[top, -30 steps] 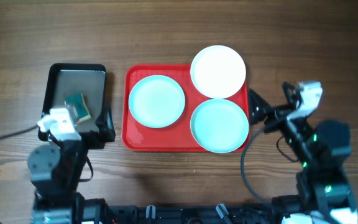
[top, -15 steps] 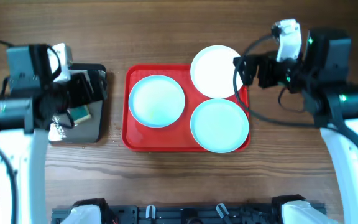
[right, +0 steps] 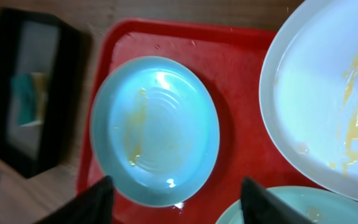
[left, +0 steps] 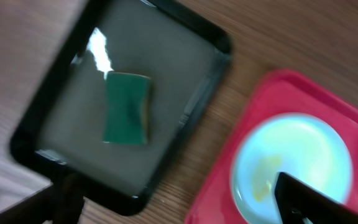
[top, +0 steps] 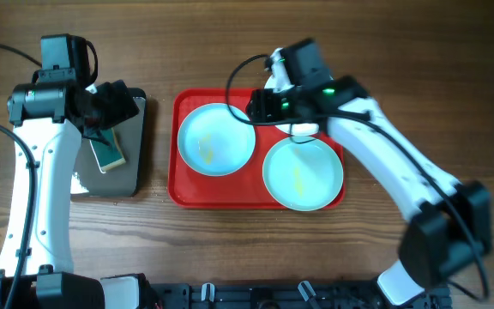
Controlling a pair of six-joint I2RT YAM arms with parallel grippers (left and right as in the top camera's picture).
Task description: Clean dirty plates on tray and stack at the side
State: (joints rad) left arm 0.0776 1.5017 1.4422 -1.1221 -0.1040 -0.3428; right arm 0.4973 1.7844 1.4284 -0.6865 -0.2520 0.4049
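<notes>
A large red rectangular plastic tray (top: 176, 180) with a low rim sits at the middle of a brown wooden bench (top: 418, 51). Three round plates lie on it.

- **Left half of the tray:** a pale aqua-blue plate (top: 216, 139) with a yellow smear near its centre.
- **Near right corner:** a second aqua-blue plate (top: 303, 174), also streaked with yellow.
- **Far right corner:** a white plate (right: 328, 93) with yellow streaks. From overhead it is mostly hidden beneath the right arm. Whether it touches the second aqua-blue plate cannot be told.

The right arm reaches from the right side across the tray. The right gripper (right: 176, 186) hangs above the tray between the white plate and the left aqua-blue plate. Its two dark fingers (right: 89, 205) are spread wide and grip nothing.

Just left of the red tray, and apart from it, lies a smaller dark metal tray (top: 131, 176). A green sponge with a yellow edge (top: 108, 153) lies flat inside it.

The left arm stretches along the left side of the bench. The left gripper (left: 173, 186) hangs over the dark tray's far end, near the sponge. Its fingers are spread far apart at the lower corners of the wrist view, clear of the sponge. That view is blurred.
</notes>
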